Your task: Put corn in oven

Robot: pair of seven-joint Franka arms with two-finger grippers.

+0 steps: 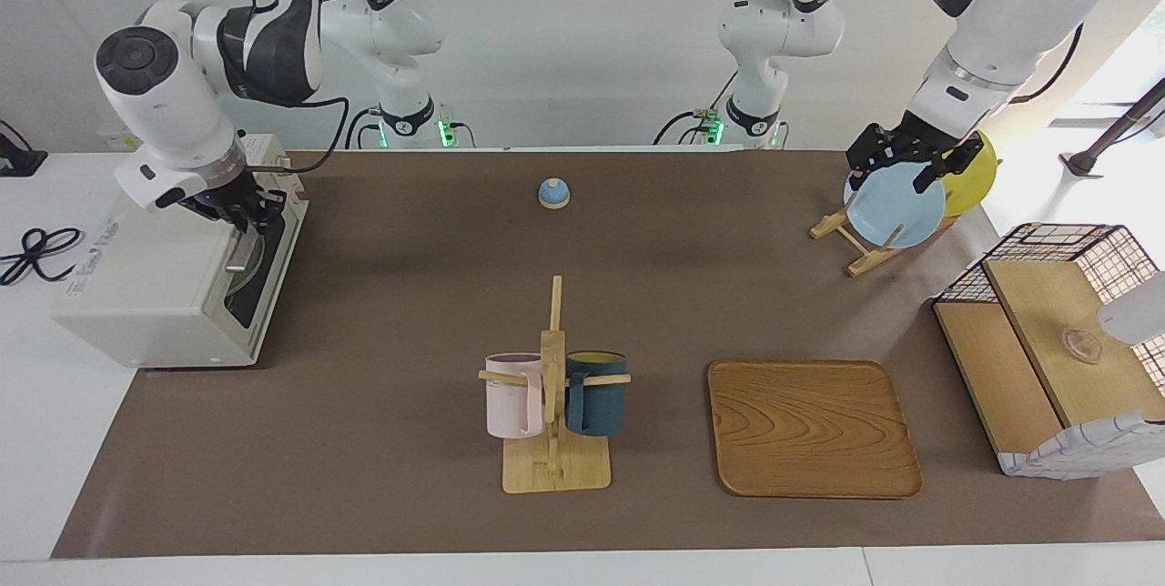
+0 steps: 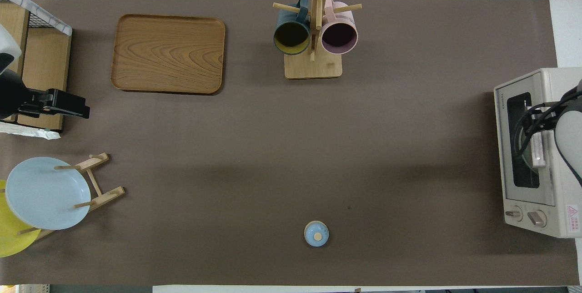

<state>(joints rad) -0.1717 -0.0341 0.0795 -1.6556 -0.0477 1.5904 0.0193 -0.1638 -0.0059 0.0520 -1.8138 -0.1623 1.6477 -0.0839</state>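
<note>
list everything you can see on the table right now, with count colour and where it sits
oven: 1, cream white, door closed, at the right arm's end of the table
corn: none visible anywhere
lid: 1, small, light blue with tan knob, mid-table near the robots
mug stand: 1, wood, mid-table, farther from the robots than the lid
mugs: 2, pink and dark teal, hanging on the stand
tray: 1, wood, beside the stand toward the left arm's end
plate rack: 1, wood, near the left arm's base
plates: 2, light blue and yellow, in the rack
shelf basket: 1, wood and wire, at the left arm's end
right gripper: over the oven's top front edge
left gripper: open, near the plates, waiting
</note>
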